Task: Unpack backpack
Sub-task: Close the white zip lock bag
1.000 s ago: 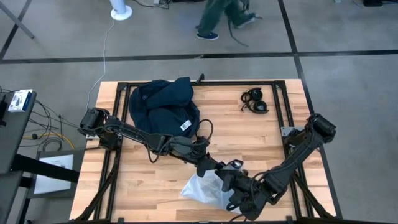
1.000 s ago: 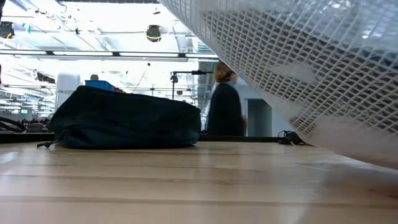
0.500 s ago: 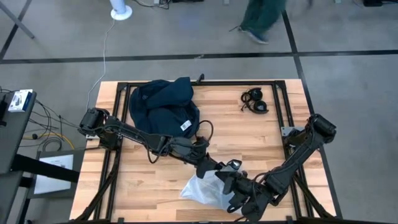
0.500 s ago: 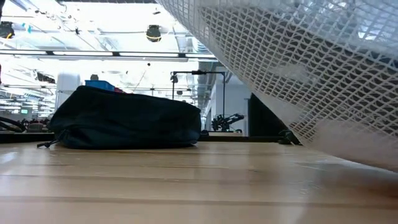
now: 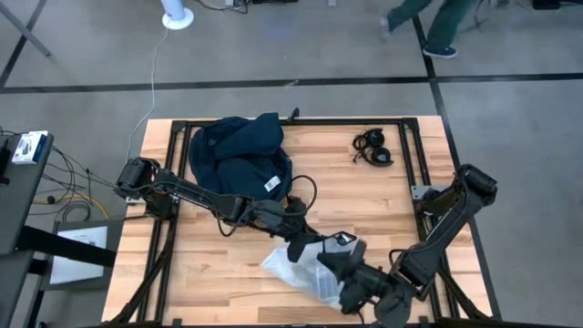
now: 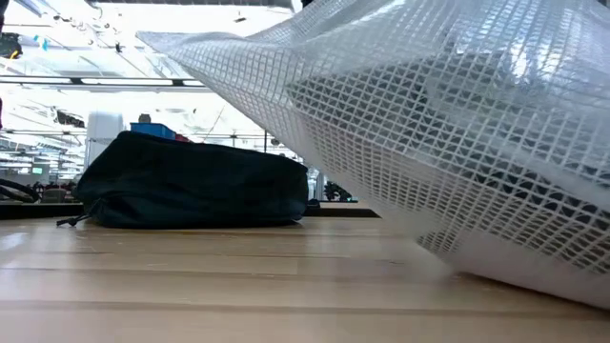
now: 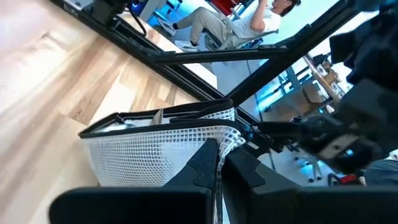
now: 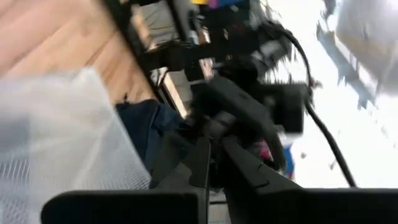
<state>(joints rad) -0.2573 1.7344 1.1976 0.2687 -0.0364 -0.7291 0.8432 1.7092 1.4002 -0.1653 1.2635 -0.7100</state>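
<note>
Right now the left gripper (image 5: pixel 301 248) is pinched tight on the edge of a clear mesh-patterned plastic bag (image 5: pixel 305 273); in its wrist view the two fingers (image 7: pixel 205 163) meet with the white netted material (image 7: pixel 149 152) caught between them. Just beside it, toward the near edge of the table (image 5: pixel 383 196), the right gripper (image 5: pixel 344 290) sits on the same bag's other side, and its wrist view shows its dark fingers (image 8: pixel 208 155) drawn together, the bag (image 8: pixel 56 143) lying beside them. In the low view the bag (image 6: pixel 457 143) hangs lifted and tilted above the wood. Well apart, at the far left, the backpack (image 5: pixel 239 157) rests on the table, a dark navy heap (image 6: pixel 191 181). Black headphones (image 5: pixel 373 148) lie at the far right
</note>
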